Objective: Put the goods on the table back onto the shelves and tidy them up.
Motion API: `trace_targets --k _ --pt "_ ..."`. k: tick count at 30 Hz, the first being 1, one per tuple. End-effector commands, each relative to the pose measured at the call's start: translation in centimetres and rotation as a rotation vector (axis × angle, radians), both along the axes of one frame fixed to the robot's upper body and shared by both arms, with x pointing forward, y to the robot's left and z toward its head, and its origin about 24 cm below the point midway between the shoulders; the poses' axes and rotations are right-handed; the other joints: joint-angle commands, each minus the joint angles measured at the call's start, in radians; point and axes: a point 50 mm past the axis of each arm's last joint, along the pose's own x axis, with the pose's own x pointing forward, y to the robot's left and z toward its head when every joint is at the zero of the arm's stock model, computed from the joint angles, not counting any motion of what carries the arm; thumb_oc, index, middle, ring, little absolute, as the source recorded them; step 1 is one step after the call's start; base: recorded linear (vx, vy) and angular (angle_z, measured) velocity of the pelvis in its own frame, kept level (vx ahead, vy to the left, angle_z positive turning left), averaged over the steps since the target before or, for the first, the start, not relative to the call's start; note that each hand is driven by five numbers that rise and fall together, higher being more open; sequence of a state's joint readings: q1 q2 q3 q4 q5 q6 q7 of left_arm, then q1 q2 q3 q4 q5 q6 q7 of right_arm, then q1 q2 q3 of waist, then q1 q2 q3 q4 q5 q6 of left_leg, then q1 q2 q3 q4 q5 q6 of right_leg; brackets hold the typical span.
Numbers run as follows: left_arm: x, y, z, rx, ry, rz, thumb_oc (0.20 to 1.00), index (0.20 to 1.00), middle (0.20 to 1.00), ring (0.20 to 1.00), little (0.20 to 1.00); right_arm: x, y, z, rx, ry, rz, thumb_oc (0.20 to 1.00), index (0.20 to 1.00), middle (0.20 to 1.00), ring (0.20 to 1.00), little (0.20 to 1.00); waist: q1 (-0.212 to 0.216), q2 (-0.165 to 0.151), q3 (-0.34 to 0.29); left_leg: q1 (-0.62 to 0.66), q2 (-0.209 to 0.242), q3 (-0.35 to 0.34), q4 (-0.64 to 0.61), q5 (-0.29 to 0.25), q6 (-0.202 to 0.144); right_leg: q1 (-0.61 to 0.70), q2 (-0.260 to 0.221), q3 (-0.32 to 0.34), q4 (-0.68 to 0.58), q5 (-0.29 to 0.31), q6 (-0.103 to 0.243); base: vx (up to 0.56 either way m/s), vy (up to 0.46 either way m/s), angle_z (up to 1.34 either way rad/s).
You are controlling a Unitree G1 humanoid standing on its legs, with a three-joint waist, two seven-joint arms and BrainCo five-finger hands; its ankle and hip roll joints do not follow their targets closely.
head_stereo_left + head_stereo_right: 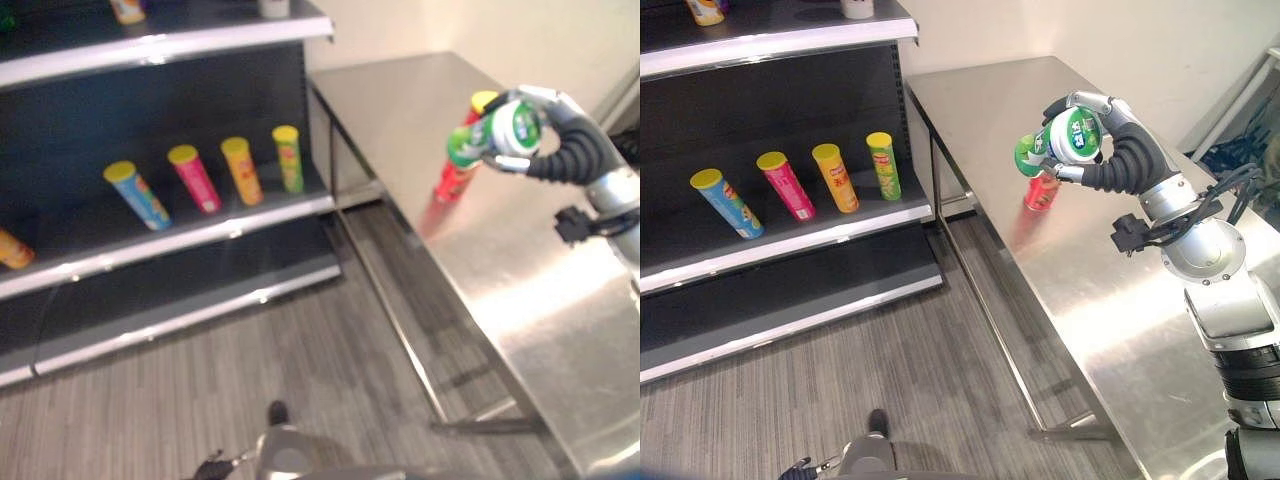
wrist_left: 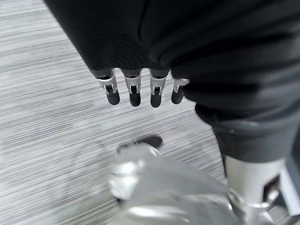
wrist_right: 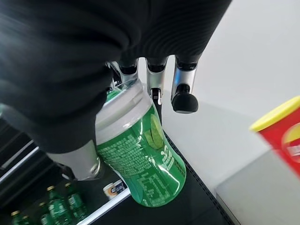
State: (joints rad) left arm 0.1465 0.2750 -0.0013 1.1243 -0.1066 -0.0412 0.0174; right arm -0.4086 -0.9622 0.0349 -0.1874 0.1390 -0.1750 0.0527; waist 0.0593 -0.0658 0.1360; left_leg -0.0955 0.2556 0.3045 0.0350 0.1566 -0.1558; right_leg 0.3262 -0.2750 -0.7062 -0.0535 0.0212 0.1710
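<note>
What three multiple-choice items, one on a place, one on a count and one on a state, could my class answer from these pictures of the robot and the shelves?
1. Where does the red can with the yellow lid stand?
A. on the steel table
B. on the floor
C. on the top shelf

2. How many yellow-lidded cans stand in a row on the middle shelf in the right eye view?
A. two
B. four
C. six

3. What is the right hand doing?
A. hanging open
B. pressing flat on the table
C. holding the green bottle above the table

Answers: 1 A, the red can rests on the tabletop behind the hand. 2 B, blue, pink, orange and green cans show. 3 C, the fingers curl round the bottle in the right wrist view.
</note>
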Motion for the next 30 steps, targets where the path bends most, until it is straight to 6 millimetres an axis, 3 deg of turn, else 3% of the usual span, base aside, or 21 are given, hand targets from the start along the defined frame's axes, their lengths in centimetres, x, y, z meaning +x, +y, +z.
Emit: trace_targets --k 1,2,4,5,6,7,8,9,10,11,12,13,14,16,25,30 --pt "2.2 0.1 0.5 0.028 -0.036 -0.135 1.0 1.0 1.0 1.0 1.0 -0.7 -0.6 2.9 -0.004 -0.134 -0.048 0.2 0.2 0.2 0.2 0.2 0.068 0.04 -0.086 0.111 0.0 -0.012 -0.107 -0.073 -0.018 -0.124 -0.11 0.041 0.118 0.055 0.057 0.11 0.46 0.66" --pt "2.2 0.1 0.5 0.029 -0.035 -0.136 1.0 1.0 1.0 1.0 1.0 -0.8 -0.6 2.9 -0.003 -0.134 -0.05 0.2 0.2 0.2 0.2 0.2 0.068 0.032 -0.086 0.111 -0.01 -0.012 -0.107 -0.076 -0.012 -0.125 -0.122 0.04 0.123 0.058 0.064 0.14 0.594 0.8" --pt "2.8 0.8 0.9 0.056 -0.04 -0.168 1.0 1.0 1.0 1.0 1.0 -0.7 -0.4 3.1 -0.008 -0.149 -0.054 0.2 0.2 0.2 0.2 0.2 0.068 0.02 -0.083 0.11 -0.073 -0.017 -0.112 -0.105 0.027 -0.14 -0.189 0.048 0.206 0.094 0.069 0.11 0.471 0.94" --pt "2.8 1.4 1.1 0.076 -0.029 -0.189 1.0 1.0 1.0 1.0 1.0 -0.7 -0.2 3.5 -0.006 -0.171 -0.054 0.2 0.2 0.2 0.2 0.2 0.064 0.015 -0.08 0.121 -0.133 -0.026 -0.119 -0.136 0.066 -0.164 -0.246 0.066 0.313 0.148 0.069 0.17 0.598 0.79" --pt "2.8 1.7 1.2 0.087 -0.026 -0.186 1.0 1.0 1.0 1.0 1.0 -0.6 0.1 3.7 -0.006 -0.183 -0.047 0.2 0.2 0.2 0.2 0.2 0.061 0.015 -0.075 0.132 -0.152 -0.027 -0.122 -0.148 0.08 -0.18 -0.262 0.076 0.362 0.162 0.068 0.24 0.714 0.68" --pt "3.6 2.5 1.7 0.111 -0.048 -0.177 1.0 1.0 1.0 1.0 1.0 -0.6 0.7 4.1 -0.017 -0.202 -0.035 0.2 0.2 0.2 0.2 0.2 0.037 0.017 -0.055 0.15 -0.181 -0.052 -0.122 -0.169 0.102 -0.271 -0.196 0.179 0.443 0.097 0.04 0.15 0.396 0.69" --pt "3.6 2.4 1.7 0.11 -0.049 -0.175 1.0 1.0 1.0 1.0 1.0 -0.5 0.7 4.1 -0.017 -0.203 -0.034 0.2 0.2 0.2 0.2 0.2 0.04 0.019 -0.056 0.149 -0.177 -0.049 -0.122 -0.17 0.099 -0.278 -0.193 0.184 0.45 0.091 0.036 0.19 0.369 0.99" --pt "3.7 2.5 1.7 0.108 -0.052 -0.161 1.0 1.0 1.0 1.0 1.0 -0.6 0.9 4.8 -0.012 -0.218 -0.025 0.2 0.2 0.2 0.2 0.2 0.032 0.027 -0.048 0.161 -0.187 -0.069 -0.122 -0.172 0.1 -0.325 -0.122 0.232 0.406 0.026 0.018 0.13 0.084 0.71" --pt "3.7 2.2 1.5 0.1 -0.048 -0.158 1.0 1.0 1.0 1.0 1.0 -0.6 1.1 5.3 0.007 -0.234 -0.008 0.2 0.2 0.2 0.2 0.2 0.029 0.035 -0.043 0.168 -0.185 -0.081 -0.122 -0.176 0.095 -0.332 -0.077 0.239 0.353 -0.008 0.001 0.09 0.098 0.64" --pt "3.8 2.0 1.4 0.096 -0.045 -0.164 1.0 1.0 1.0 1.0 1.0 -0.7 1.3 5.6 0.032 -0.245 0.013 0.2 0.2 0.2 0.2 0.2 0.023 0.031 -0.036 0.158 -0.197 -0.092 -0.122 -0.16 0.099 -0.358 -0.042 0.251 0.278 0.0 -0.015 0.01 0.001 0.27" --pt "3.8 2.0 1.4 0.096 -0.045 -0.164 1.0 1.0 1.0 1.0 1.0 -0.7 1.3 5.6 0.032 -0.245 0.014 0.2 0.2 0.2 0.2 0.2 0.022 0.033 -0.037 0.157 -0.194 -0.093 -0.122 -0.16 0.098 -0.355 -0.037 0.248 0.27 0.004 -0.017 0.07 -0.024 0.46" --pt "4.3 1.2 1.2 0.08 -0.05 -0.18 1.0 1.0 1.0 1.0 1.0 -0.9 1.7 6.1 0.067 -0.268 0.047 0.2 0.2 0.2 0.2 0.2 0.006 0.016 -0.031 0.161 -0.221 -0.149 -0.122 -0.167 0.096 -0.385 0.045 0.363 0.13 0.032 -0.004 0.11 -0.025 0.7" --pt "4.4 1.2 1.2 0.081 -0.051 -0.18 1.0 1.0 1.0 1.0 1.0 -0.9 1.7 6.2 0.067 -0.269 0.047 0.2 0.2 0.2 0.2 0.2 0.005 0.016 -0.033 0.157 -0.222 -0.15 -0.122 -0.164 0.097 -0.386 0.045 0.362 0.125 0.037 -0.004 0.15 -0.022 0.68" --pt "4.7 0.4 1.1 0.061 -0.06 -0.2 1.0 1.0 1.0 1.0 1.0 -0.9 2.3 6.9 0.043 -0.293 0.058 0.2 0.2 0.2 0.2 0.2 0.0 0.006 -0.037 0.162 -0.247 -0.199 -0.122 -0.167 0.099 -0.395 0.072 0.446 0.077 0.069 0.009 0.13 0.001 0.85" --pt "2.6 -0.1 0.4 0.039 -0.007 -0.176 1.0 1.0 1.0 1.0 1.0 0.6 2.8 7.0 -0.026 -0.25 0.031 0.2 0.2 0.2 0.2 0.2 0.031 -0.009 -0.084 0.176 -0.238 -0.225 -0.122 -0.176 0.072 -0.277 0.073 0.335 -0.015 0.074 0.003 0.1 -0.062 0.4" --pt "1.8 0.0 0.3 0.03 0.005 -0.155 1.0 1.0 1.0 1.0 1.0 3.2 2.9 6.6 -0.033 -0.138 0.007 0.2 0.2 0.2 0.2 0.2 0.064 -0.02 -0.099 0.185 -0.227 -0.226 -0.122 -0.175 0.058 -0.244 0.075 0.296 -0.031 0.063 -0.001 0.04 -0.062 0.18"
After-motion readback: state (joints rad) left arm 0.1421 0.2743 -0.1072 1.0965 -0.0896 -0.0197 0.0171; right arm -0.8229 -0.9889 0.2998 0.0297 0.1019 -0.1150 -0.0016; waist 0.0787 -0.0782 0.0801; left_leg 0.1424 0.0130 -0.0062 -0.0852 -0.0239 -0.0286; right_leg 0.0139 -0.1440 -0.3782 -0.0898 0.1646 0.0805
